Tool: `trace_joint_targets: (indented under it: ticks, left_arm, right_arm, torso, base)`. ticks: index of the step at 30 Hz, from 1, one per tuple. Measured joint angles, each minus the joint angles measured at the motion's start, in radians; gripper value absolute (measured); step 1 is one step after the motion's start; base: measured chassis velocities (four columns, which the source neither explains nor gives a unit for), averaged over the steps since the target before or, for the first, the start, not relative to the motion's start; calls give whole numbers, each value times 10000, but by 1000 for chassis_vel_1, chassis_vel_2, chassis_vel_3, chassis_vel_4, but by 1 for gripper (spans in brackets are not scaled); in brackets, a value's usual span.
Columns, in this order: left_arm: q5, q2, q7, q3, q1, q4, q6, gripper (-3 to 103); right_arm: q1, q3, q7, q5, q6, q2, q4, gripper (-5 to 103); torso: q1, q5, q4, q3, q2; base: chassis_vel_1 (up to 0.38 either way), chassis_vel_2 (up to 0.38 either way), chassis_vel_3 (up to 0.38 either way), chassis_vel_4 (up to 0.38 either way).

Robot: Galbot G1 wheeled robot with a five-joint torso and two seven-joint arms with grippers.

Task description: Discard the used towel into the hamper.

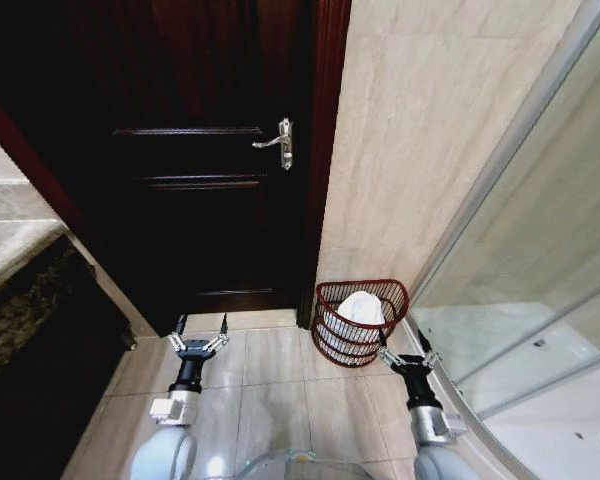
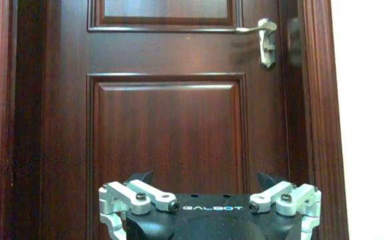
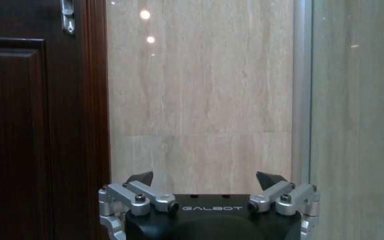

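White towel (image 1: 360, 306) lay inside hamper (image 1: 332, 338), on floor by wall beside door (image 1: 210, 160). Left gripper (image 1: 198, 341) and right gripper (image 1: 408, 353) both spread, empty. Discard looked done; next likely just retreat.

Left end effector (image 1: 199, 334): black body, silver linkages, dark screws, black fingertips, white "GALBOT" marking.
Right end effector (image 1: 404, 348): same build.
Forearms: grey-white shells.
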Motion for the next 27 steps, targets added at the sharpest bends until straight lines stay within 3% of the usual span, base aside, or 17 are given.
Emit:
trace_joint_targets:
  ticks: [11, 19, 27]
  left_arm:
    - [455, -133, -174, -9, 413, 87, -861, 100]
    - [478, -209, -217, -49, 453, -114, -852, 100]
    - [454, -143, -244, -126, 445, -124, -885, 100]
  right_arm:
    - [-512, -103, 408, -43, 609, -152, 8, 100]
    - [-797, 21, 538, 293, 642, -312, 94, 100]
    - [-887, -182, 565, -134, 690, -24, 169, 100]
  torso:
    - [0, 0, 0, 0, 0]
    - [-1, 1, 1, 0, 0]
    - [-1, 1, 1, 0, 0]
  base:
    - [0, 0, 0, 0]
    - [52, -50, -43, 54]
    - [58, -60, -58, 47]
